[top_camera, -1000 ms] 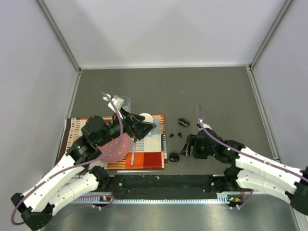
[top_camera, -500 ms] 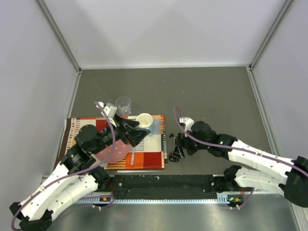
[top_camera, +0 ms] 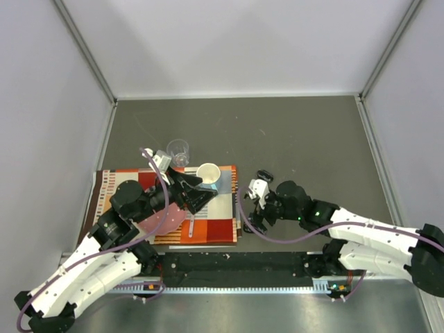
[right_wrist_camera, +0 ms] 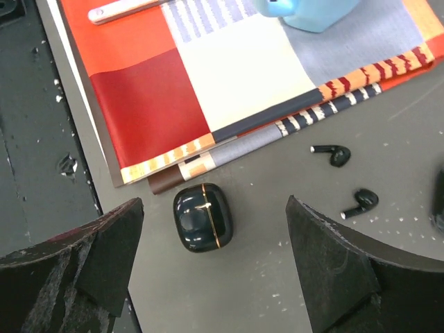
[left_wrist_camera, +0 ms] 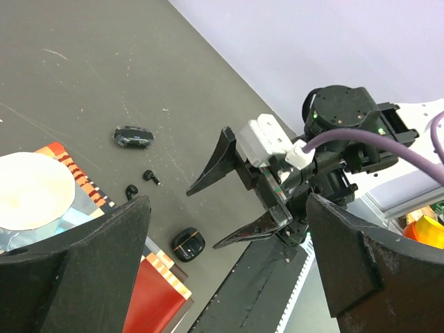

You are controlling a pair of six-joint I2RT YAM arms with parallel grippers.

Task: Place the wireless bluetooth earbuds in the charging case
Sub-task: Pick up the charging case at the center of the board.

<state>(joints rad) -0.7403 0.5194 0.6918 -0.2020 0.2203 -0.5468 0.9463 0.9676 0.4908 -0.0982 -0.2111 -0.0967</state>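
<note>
We hang our right gripper (left_wrist_camera: 202, 219), jaws apart, over the shut glossy black oval charging case (right_wrist_camera: 202, 216), seemingly to grasp it, while tiny black hooked plastic earbuds (right_wrist_camera: 331, 154) lie loose near it and our left gripper (top_camera: 205, 193) waits agape.

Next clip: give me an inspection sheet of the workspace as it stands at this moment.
Surface: dark grey table, scuffed, speckled white.
Job's things: two earbuds loose on the table; closed black case beside the mat corner.
Clutter: patterned mat carrying mug and pink plate; clear glass behind it; black toy car farther back than the case.
Claws: left claw open above the mat; right claw open over the closed case, holding nothing.
Cables: purple cable looped at each wrist.
Surroundings: pale walls; black rail at near edge.
</note>
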